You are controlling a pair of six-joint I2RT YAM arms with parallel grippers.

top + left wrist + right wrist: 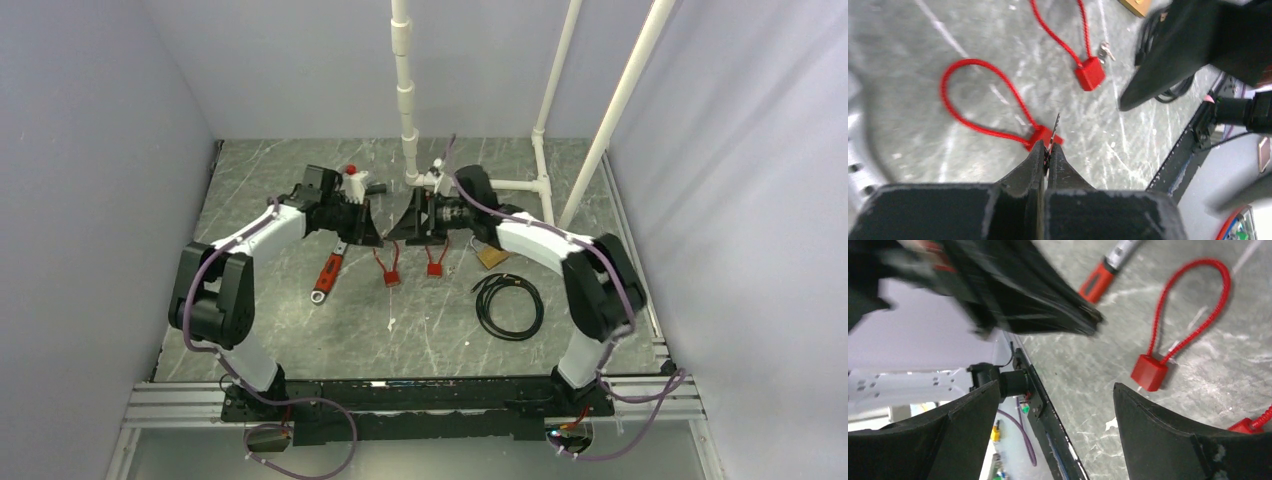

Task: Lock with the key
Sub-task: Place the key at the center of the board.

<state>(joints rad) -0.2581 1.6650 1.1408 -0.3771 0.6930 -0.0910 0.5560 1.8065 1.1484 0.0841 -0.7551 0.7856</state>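
Holding the key (1055, 126) falls to the left gripper (1048, 148) rn: jaws shut tight on it, thin blade poking out past the tips. Right gripper (1055, 387) is wide open w/ nothing btwn its fingers, facing the left one nose to nose over the middle of the table (260, 330).

Task's thing: red cable lock (1034, 136) lies flat on the table, loop spread to one side, body right under the key tip as the left wrist cam sees it. Top view + right wrist cam suggest the key is up in the air, not in the keyhole; how far above can't be told. Second red cable lock (1089, 74) sits near, w/ small metal bits beside its body, prob spare keys. Red-handled wrench (328, 275) lies near the first lock on the left arm's side.

Step in hand, my read: key gripped, lock not yet engaged. So it's prob a hand-off/regrip btwn arms. Lock body is loose, so it would likely skid if poked one-handed.

Next move calls for the left gripper to open, w/o putting the key in the lock. Fine alignment needed: blade is thin, and no view shows the keyhole.
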